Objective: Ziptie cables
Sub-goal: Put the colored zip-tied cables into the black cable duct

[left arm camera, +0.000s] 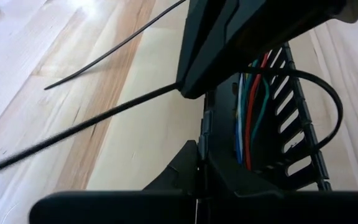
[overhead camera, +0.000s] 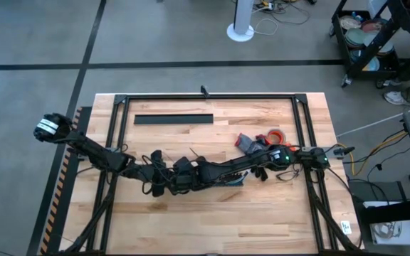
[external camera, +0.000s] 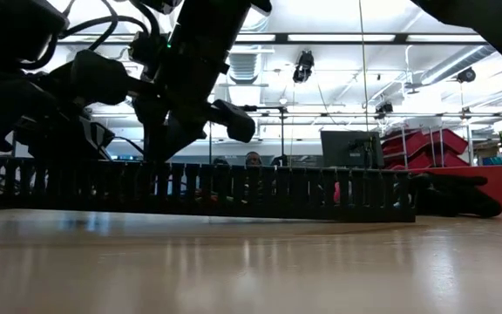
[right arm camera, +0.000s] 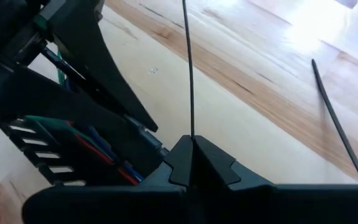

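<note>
At the centre of the high view, a ziptie (right arm camera: 190, 68) is held pinched in the closed fingers of both the left gripper (left arm camera: 197, 165) and right gripper (right arm camera: 191, 152) beside the duct (left arm camera: 272, 124) holding the cables (left arm camera: 250, 112), seemingly mid-threading; pulling tight is judged next.

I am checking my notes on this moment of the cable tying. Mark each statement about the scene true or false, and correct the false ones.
1. The right tool is shut on a ziptie. True.
2. The cables in the black duct are all grey. False: red, green, blue and white ones show.
3. A second ziptie lies loose on the table. True.
4. The arms wait at opposite table edges. False: the left tool and the right tool meet at the duct, near the table's middle.
</note>
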{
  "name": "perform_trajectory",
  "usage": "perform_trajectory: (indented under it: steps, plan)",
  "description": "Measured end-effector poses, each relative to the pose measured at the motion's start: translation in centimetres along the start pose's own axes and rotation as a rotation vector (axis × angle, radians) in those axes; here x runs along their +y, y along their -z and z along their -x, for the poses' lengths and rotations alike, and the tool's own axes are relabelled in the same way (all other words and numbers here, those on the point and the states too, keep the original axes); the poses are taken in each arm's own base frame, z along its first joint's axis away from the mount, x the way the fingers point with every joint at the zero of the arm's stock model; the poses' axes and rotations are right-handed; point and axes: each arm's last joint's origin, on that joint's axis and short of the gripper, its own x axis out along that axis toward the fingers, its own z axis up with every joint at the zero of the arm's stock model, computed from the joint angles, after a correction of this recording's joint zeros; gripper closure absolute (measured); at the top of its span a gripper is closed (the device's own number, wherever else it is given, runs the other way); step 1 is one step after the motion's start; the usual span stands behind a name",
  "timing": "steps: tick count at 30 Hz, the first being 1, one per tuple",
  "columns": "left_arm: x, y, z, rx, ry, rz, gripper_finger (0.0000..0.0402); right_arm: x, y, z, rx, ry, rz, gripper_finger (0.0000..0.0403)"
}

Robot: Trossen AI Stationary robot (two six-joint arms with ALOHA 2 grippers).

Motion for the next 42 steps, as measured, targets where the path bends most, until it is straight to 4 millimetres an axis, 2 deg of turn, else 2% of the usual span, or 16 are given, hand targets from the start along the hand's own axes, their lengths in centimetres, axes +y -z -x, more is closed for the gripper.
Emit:
perform_trajectory:
  steps: [5,19,27,33,39,42]
  plan:
    - [0.0,0.0,0.0,0.004,-0.003,-0.007,0.0402,-0.2,0.2,0.0,0.005,0.026,0.006,0.0403]
    - [0.0,0.0,0.0,0.003,0.016,-0.032,0.0402,0.2,-0.6,-0.5,-0.049,-0.035,0.011,0.0403]
    - [0.1,0.3,0.0,0.023,0.011,-0.068,0.0402,-0.1,-0.8,-0.8,0.02,-0.069,0.029,0.0403]
    - [0.2,0.5,0.0,0.028,0.009,-0.093,0.0402,-0.3,-2.6,0.2,0.1,-0.158,0.039,0.0403]
    - [0.2,0.5,0.0,0.029,0.009,-0.097,0.0402,-1.2,-5.0,0.8,0.209,-0.22,0.039,0.0395]
    - [0.2,0.5,0.0,0.029,0.009,-0.097,0.0402,-1.5,-6.2,0.9,0.253,-0.32,0.12,0.0385]
